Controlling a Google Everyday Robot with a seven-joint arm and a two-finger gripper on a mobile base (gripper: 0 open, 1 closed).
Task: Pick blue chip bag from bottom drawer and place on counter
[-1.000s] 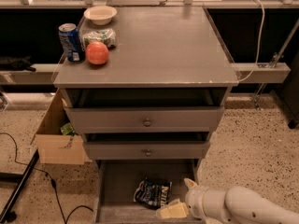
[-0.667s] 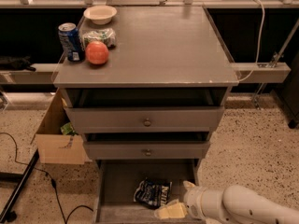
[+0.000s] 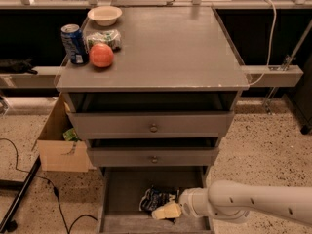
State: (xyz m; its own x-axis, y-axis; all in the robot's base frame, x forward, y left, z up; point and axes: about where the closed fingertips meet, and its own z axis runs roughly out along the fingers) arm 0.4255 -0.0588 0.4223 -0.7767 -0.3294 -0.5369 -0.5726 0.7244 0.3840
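Observation:
The bottom drawer (image 3: 122, 199) is pulled open below two shallower knobbed drawers. The dark navy blue chip bag (image 3: 155, 197) lies crumpled on the drawer floor, right of centre. My gripper (image 3: 165, 211) reaches in from the lower right on a white arm (image 3: 243, 206). It sits low in the drawer at the bag's front right edge, touching or nearly touching it. The counter (image 3: 165, 48) is the flat grey top of the cabinet above.
On the counter's back left stand a blue soda can (image 3: 73, 43), a red apple (image 3: 101, 55), a green-and-white packet (image 3: 105, 37) and a white bowl (image 3: 104, 15). A cardboard box (image 3: 58, 147) sits on the floor left of the cabinet, with a black cable (image 3: 53, 191) beside it.
My gripper has moved a little left and down inside the bottom drawer, closer to the blue chip bag. The bag and the counter objects have not moved.

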